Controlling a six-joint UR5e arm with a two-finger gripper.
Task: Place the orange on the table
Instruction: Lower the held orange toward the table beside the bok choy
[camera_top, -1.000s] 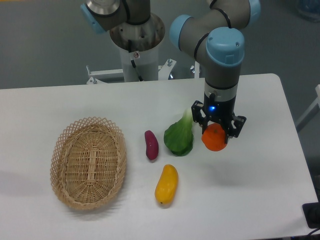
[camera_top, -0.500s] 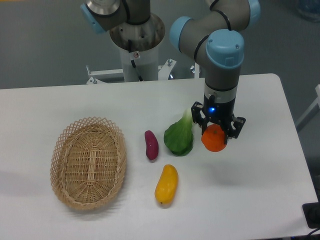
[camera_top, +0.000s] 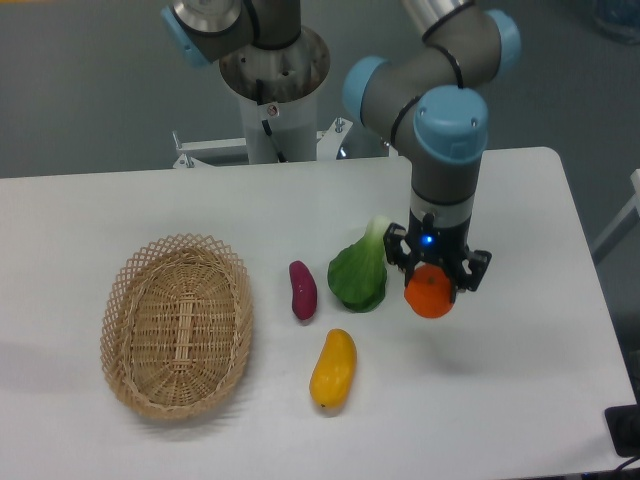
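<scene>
The orange (camera_top: 431, 295) is a small round bright orange fruit held between my gripper's fingers. My gripper (camera_top: 433, 282) points straight down and is shut on it, at the right middle of the white table (camera_top: 300, 200). A faint shadow lies on the table just below and right of the fruit. The fruit is held clear above the tabletop. The gripper's body hides the top of the orange.
A green leafy vegetable (camera_top: 360, 274) lies just left of the orange. A purple eggplant-like piece (camera_top: 302, 289) and a yellow-orange mango-like fruit (camera_top: 334, 368) lie further left. A wicker basket (camera_top: 177, 324) sits at the left. The table's right edge (camera_top: 590, 290) is nearby.
My gripper has moved a little downward with the orange still in it. The other objects have not moved.
</scene>
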